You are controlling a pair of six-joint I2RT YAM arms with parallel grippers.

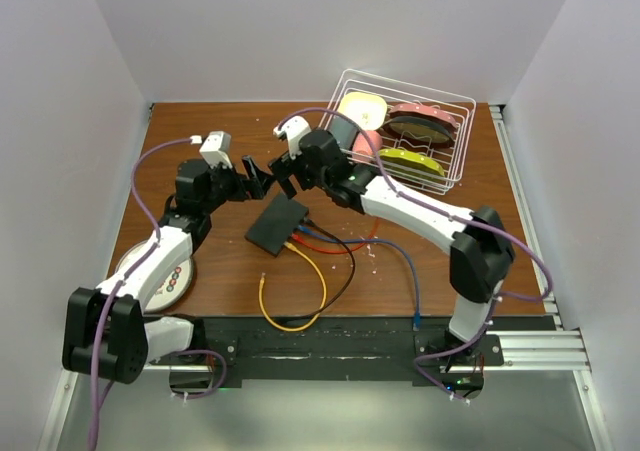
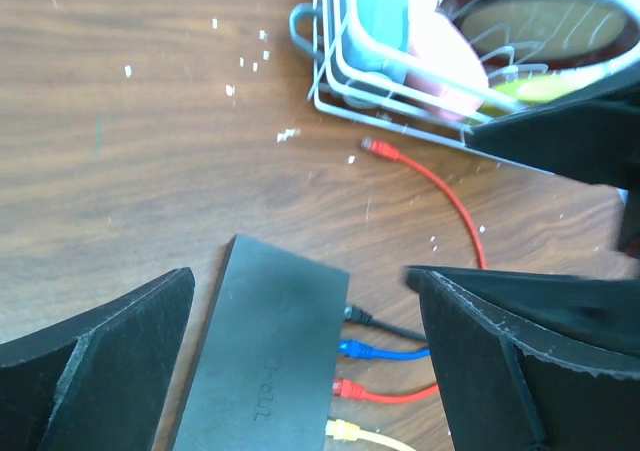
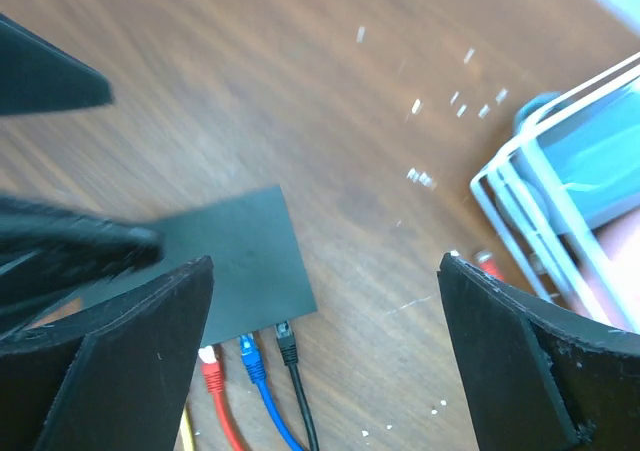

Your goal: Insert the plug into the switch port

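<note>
Switch lies mid-frame on the wooden surface, four plugs seated in its lower-right edge. Left end effector and right end effector hang just above its upper end, both spread wide, gripping nothing.

A robotics lab cell: bare white walls box in a wooden table, arms stand on an aluminium rail (purple cables looping along them), with a switch and dish rack.
</note>
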